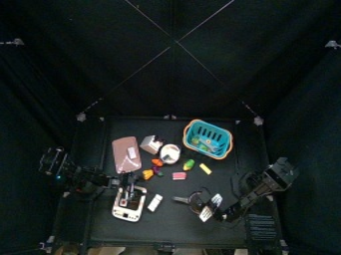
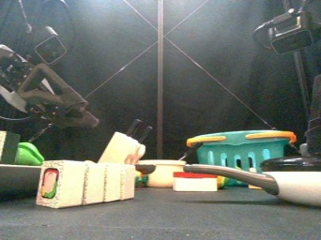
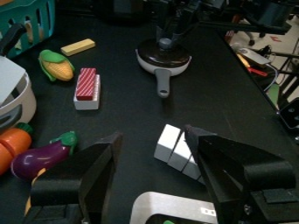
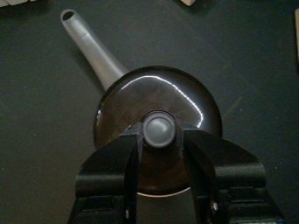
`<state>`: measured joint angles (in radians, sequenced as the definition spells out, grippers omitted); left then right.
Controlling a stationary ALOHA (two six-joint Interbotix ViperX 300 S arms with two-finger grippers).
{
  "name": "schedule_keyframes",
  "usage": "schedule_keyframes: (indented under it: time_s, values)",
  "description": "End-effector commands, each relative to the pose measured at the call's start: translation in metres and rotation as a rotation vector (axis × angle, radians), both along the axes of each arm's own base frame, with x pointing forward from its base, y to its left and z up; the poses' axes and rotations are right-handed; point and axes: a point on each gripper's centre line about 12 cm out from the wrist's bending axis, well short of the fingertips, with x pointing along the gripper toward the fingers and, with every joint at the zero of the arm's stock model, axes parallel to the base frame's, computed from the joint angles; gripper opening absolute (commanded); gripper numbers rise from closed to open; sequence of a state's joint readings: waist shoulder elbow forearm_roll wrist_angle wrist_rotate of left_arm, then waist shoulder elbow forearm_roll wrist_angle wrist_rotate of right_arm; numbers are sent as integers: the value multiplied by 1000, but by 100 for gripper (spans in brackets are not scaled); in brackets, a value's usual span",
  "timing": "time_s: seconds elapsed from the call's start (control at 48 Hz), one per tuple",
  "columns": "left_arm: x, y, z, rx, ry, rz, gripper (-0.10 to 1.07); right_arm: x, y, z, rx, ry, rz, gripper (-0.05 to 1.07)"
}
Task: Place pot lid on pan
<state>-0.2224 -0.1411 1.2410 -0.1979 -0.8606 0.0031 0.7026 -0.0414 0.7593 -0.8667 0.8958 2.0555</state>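
Note:
The pot lid point(image 4: 152, 94) is a dark round dome with a grey knob point(image 4: 158, 129). It sits on the pan, whose grey handle point(image 4: 93, 48) sticks out from under it. My right gripper point(image 4: 163, 142) is straight above, its jaws closed in on the knob from both sides. The left wrist view shows the same pan point(image 3: 147, 63) across the table, with the lid point(image 3: 163, 54) on it and the right gripper at the knob. In the front view the pan point(image 2: 282, 186) stands at the right. My left gripper point(image 3: 158, 140) is open and empty, raised over the table's left.
A white block point(image 3: 181, 149) lies just beyond my left jaws. A red-and-white block point(image 3: 87, 86), corn point(image 3: 52, 63), an eggplant point(image 3: 41, 157) and a carrot point(image 3: 12, 140) are scattered mid-table. The teal basket point(image 1: 206, 137), pink tray point(image 1: 127, 149) and white cup point(image 1: 151, 144) stand at the back.

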Motion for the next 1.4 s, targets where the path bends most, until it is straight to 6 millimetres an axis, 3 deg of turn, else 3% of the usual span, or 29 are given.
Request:
schedule_keyframes:
  time_s: [0.0, 1.375]
  values:
    - [5, -1, 5, -5, -22, 0, 93, 2, -1, 14, 19, -38, 0, 65]
    - [4, -1, 5, -5, -19, 0, 93, 2, -4, 0, 47, -4, -15, 65]
